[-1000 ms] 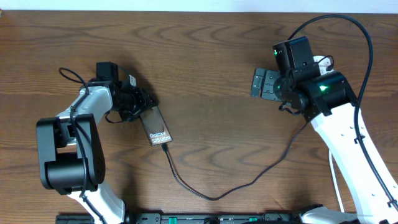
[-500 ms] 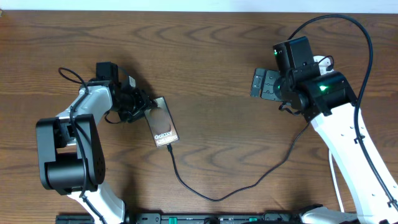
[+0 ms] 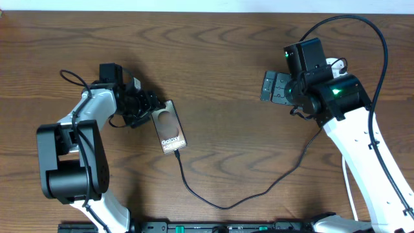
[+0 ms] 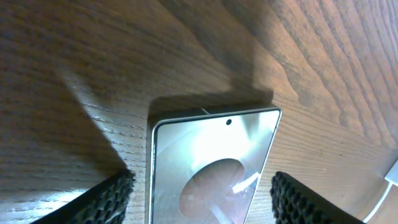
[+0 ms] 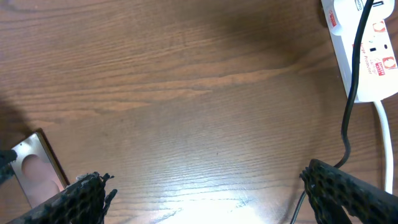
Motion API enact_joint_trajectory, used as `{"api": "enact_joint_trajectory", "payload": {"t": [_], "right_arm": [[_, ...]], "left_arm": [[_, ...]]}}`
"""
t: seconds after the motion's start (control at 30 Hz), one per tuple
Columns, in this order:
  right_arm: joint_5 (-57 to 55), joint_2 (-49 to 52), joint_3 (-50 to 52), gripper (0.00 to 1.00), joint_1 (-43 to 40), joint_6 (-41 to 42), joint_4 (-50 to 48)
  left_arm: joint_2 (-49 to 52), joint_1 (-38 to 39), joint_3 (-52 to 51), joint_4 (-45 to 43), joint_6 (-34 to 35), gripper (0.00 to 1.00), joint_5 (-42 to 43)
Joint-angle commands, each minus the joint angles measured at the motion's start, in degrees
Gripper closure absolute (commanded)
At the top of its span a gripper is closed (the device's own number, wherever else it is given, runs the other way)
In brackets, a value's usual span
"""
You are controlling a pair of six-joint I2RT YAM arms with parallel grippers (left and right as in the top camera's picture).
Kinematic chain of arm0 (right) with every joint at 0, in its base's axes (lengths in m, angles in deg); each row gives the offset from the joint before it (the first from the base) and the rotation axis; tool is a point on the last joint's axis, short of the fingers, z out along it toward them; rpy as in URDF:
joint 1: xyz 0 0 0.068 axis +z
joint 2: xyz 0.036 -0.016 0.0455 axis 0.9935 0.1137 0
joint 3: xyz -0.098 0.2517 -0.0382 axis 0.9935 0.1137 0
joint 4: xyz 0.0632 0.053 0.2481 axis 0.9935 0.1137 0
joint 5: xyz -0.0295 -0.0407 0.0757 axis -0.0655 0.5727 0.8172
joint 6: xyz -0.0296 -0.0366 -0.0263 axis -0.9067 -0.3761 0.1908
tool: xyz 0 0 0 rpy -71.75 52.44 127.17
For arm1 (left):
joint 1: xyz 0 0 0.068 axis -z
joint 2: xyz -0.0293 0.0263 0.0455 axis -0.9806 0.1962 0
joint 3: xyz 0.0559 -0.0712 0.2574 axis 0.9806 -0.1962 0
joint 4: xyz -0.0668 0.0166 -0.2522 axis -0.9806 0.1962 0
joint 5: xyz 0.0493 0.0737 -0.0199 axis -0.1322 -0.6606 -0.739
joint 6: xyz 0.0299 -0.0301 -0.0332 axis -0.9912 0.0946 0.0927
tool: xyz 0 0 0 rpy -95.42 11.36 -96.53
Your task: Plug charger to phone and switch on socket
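Note:
The phone [image 3: 171, 130] lies flat on the table, screen up, with white "Galaxy" lettering near its near end. The thin black charger [image 3: 223, 206] runs from that end in a loop to the right, up towards the socket. My left gripper [image 3: 155, 111] is open, with its fingers either side of the phone's far end [image 4: 211, 168]; a gap shows at the right finger. My right gripper [image 3: 270, 87] hangs open and empty above bare table [image 5: 217, 199]. The socket [image 5: 367, 50] is white with red marks. The black cable [image 5: 350, 93] goes into it.
The socket's white cord [image 5: 389, 146] runs down the right edge of the right wrist view. In the overhead view my right arm hides most of the socket [image 3: 336, 65]. The phone's corner shows in the right wrist view [image 5: 37, 168].
The phone has slid a little to the right and turned slightly, and the cable tip went with it. My left gripper has opened wider. The right arm has not moved.

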Motion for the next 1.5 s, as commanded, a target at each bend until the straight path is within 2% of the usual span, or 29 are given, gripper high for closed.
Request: {"api": "enact_joint_trajectory", "payload": {"t": [0.0, 0.2, 0.47, 0.63, 0.83, 1.0, 1.27, 1.47], "right_arm": [[-0.35, 0.17, 0.42, 0.01, 0.13, 0.57, 0.02], [-0.76, 0.17, 0.42, 0.01, 0.13, 0.59, 0.13], [-0.76, 0.17, 0.42, 0.01, 0.13, 0.61, -0.31], [-0.74, 0.17, 0.42, 0.01, 0.13, 0.63, -0.33], [-0.72, 0.17, 0.42, 0.01, 0.13, 0.63, -0.33], [-0.70, 0.17, 0.42, 0.01, 0.13, 0.63, -0.15], [0.87, 0.17, 0.42, 0.01, 0.09, 0.57, 0.15], [6.91, 0.17, 0.28, 0.01, -2.10, -0.59, 1.29]], "left_arm": [[4.00, -2.25, -1.97, 1.36, -0.04, 0.20, -9.60], [0.15, -5.20, 0.87, 2.93, -0.63, 0.13, -8.37], [-12.72, -4.92, 2.29, 3.91, -8.24, 0.07, -7.10], [-20.70, -2.97, 2.29, 6.23, -10.49, 0.04, -9.22], [-27.10, 1.20, 2.27, 8.17, -16.65, 0.04, -9.60], [-29.73, 5.33, 2.27, 9.14, -25.27, 0.04, -9.62], [-29.90, 6.93, 2.27, 8.46, -25.73, 0.04, -9.60], [-29.90, 6.93, 2.27, 8.46, -25.55, 0.04, -9.57]]}}
